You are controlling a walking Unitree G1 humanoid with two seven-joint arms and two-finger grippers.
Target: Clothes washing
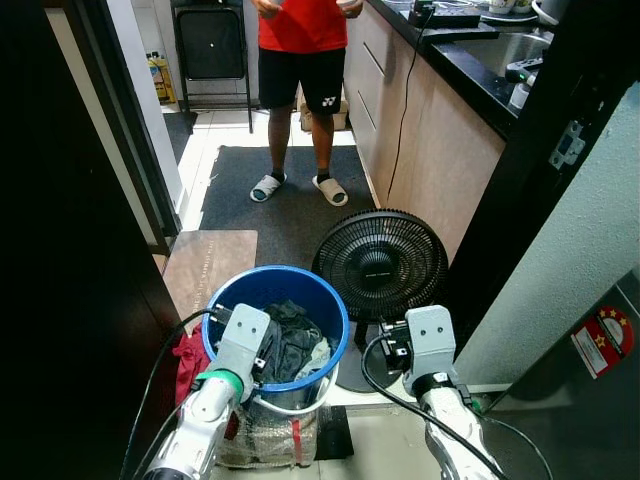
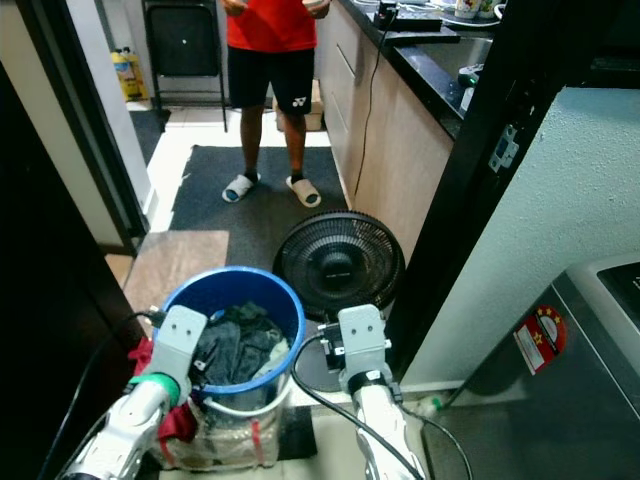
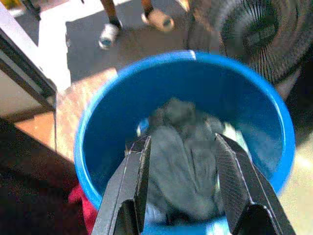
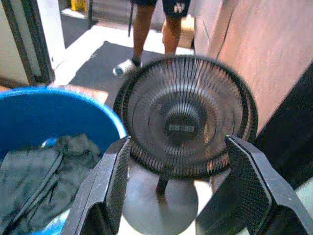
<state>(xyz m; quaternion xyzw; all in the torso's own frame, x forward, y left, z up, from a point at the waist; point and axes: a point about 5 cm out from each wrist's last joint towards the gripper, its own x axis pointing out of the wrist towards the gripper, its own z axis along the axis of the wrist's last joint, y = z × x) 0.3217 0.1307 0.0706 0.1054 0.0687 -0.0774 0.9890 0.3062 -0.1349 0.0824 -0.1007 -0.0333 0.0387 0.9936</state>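
Kitchen floor: left gripper (image 3: 182,161), fingers spread, over blue bucket (image 1: 335,310) of probably dark clothes (image 3: 186,156); right gripper (image 4: 178,161) likewise spread before fan (image 1: 380,262)

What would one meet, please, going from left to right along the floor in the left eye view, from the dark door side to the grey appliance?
Red cloth → blue bucket holding dark clothes → black floor fan → grey appliance with a red sticker.

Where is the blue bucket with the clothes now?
The blue bucket stands on the floor to the robot's left, beside the black fan. The left gripper hangs open over its dark clothes.
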